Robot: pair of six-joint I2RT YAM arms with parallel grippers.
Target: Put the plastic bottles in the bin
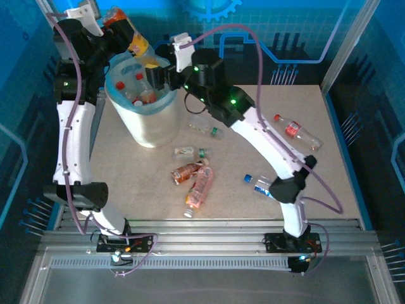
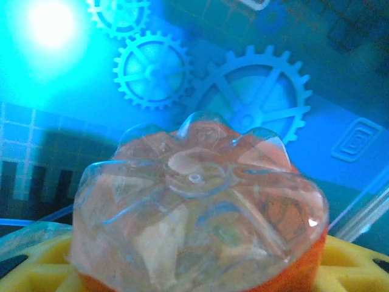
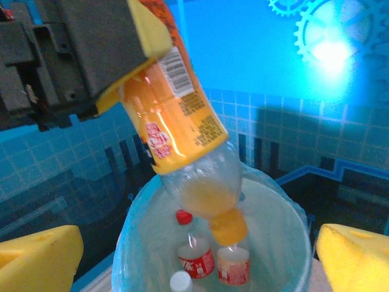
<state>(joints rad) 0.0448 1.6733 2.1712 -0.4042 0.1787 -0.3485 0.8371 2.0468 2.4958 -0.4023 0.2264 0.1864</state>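
- Worktop [image 1: 145,190]: it carries the bin at its far left and six bottles lying loose on their sides, so by my reckoning the job is not yet half done.
- Bin [image 1: 152,126]: a big white bucket lined with a pale blue bag, its mouth open to the ceiling. At least three bottles [image 3: 196,258] lie at the bottom.
- Left pincer [image 1: 124,33]: it is clamped on the orange bottle, high over the bin's far-left rim.
- Right pincer [image 1: 155,78]: it is spread wide and holds nothing. It hovers just beside the right rim, its yellow pads [image 3: 36,261] far apart.
- Orange bottle [image 3: 176,128]: it hangs tilted with its cap end down, aimed into the mouth of the bin. The plastic is clear, with an orange and yellow label and a barcode. A little orange drink seems pooled at the neck. From my left wrist I see its ridged base [image 2: 194,201].
- Step in hand, as I judge it: letting go. The cap should sit well inside the rim first. Then I would part the pads cleanly, so the tilted bottle slides down and does not tip out over the edge. My right pincer should keep out of the fall line.
- Loose bottles: a pink one [image 1: 199,185] and a brownish one [image 1: 185,172] touch mid-worktop, with clear ones around them.
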